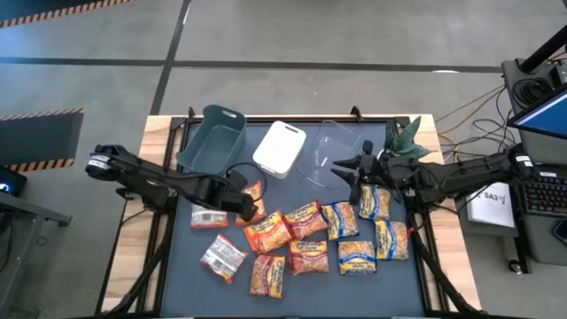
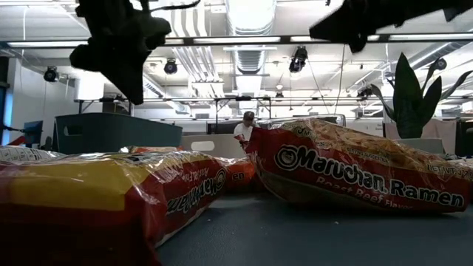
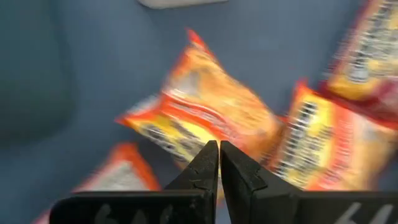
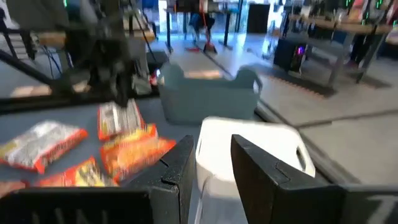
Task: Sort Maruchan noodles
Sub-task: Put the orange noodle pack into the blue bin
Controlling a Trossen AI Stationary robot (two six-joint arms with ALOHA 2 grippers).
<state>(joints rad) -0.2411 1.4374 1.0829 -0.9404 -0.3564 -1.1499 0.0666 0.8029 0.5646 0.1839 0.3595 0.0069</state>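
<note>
My left gripper (image 1: 251, 202) hangs over the blue mat (image 1: 292, 283), near the grey-green bin (image 1: 211, 138), above an orange-red packet (image 1: 255, 197) lying at the left edge of the pile. In the left wrist view its fingers (image 3: 202, 165) are pressed together with only a hairline gap and nothing between them; the orange-red packet (image 3: 199, 118) lies on the mat past the tips, blurred.

My right gripper (image 1: 344, 166) is above the clear bin (image 1: 330, 152), at the far side of the mat. In the right wrist view its fingers (image 4: 183, 163) stand narrowly apart and hold nothing; past them I see the white bin (image 4: 255, 146) and the grey-green bin beyond it.

Maruchan noodles (image 1: 306, 235): all packets lie on the mat, none in a bin. Orange-red ones sit in the middle, some overlapping. Blue-and-yellow ones (image 1: 376, 232) are grouped on the right side, below the right gripper. Two whitish-silver packets (image 1: 211, 217) lie on the left side, apart from the rest.

White bin sits between the grey-green and clear bins along the far edge. A green plant (image 1: 406, 140) stands at the far right corner of the table.

Low view: a packet printed "Maruchan Ramen" (image 2: 355, 174) fills the right foreground; a person (image 2: 244, 127) is in the room behind
</note>
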